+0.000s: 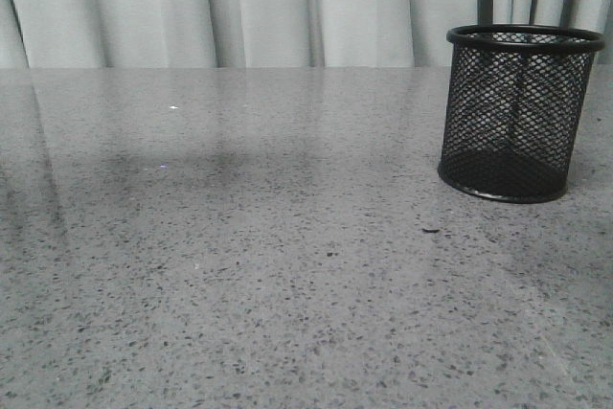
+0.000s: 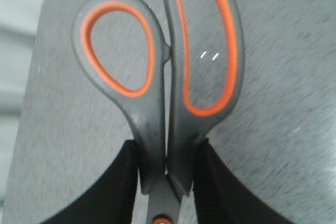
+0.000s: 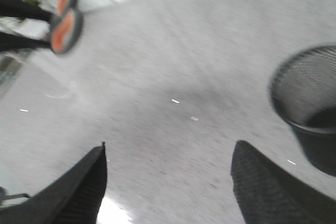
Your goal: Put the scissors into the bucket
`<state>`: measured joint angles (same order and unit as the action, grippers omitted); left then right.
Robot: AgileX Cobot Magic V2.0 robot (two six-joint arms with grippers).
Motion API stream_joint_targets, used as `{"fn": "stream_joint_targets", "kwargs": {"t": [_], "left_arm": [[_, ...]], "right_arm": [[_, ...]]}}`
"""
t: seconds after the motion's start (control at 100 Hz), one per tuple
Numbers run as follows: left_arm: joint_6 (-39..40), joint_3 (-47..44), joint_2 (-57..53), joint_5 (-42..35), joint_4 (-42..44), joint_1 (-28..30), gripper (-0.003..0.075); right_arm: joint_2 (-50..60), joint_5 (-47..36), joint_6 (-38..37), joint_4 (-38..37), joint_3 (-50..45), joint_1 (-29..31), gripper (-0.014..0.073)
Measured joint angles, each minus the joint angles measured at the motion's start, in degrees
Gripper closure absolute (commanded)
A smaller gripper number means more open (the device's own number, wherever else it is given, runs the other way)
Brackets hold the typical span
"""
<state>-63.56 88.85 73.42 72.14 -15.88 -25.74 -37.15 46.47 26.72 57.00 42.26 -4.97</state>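
The scissors [image 2: 168, 87], dark grey handles lined with orange, fill the left wrist view. My left gripper [image 2: 168, 156] is shut on them just below the handle loops, near the pivot; the blades are hidden. In the right wrist view the scissors' handles [image 3: 65, 17] show far off, held above the table. The bucket [image 1: 517, 112], a black wire-mesh cup, stands upright on the table at the right in the front view and also shows in the right wrist view [image 3: 310, 114]. My right gripper [image 3: 168, 156] is open and empty above the table, with the bucket off to one side. Neither gripper shows in the front view.
The grey speckled table [image 1: 239, 265] spreads across the front view. Pale curtains [image 1: 239, 7] hang behind its far edge. The table's edge [image 2: 31, 103] shows in the left wrist view.
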Motion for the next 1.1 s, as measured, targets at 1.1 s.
{"fn": "stream_joint_targets", "kwargs": {"t": [1.1], "left_arm": [[17.3, 0.1, 3.3, -14.1, 9.7, -29.5, 0.073]], "right_arm": [[-13.6, 11.4, 12.4, 19.1, 10.4, 0.0, 0.0349]]}}
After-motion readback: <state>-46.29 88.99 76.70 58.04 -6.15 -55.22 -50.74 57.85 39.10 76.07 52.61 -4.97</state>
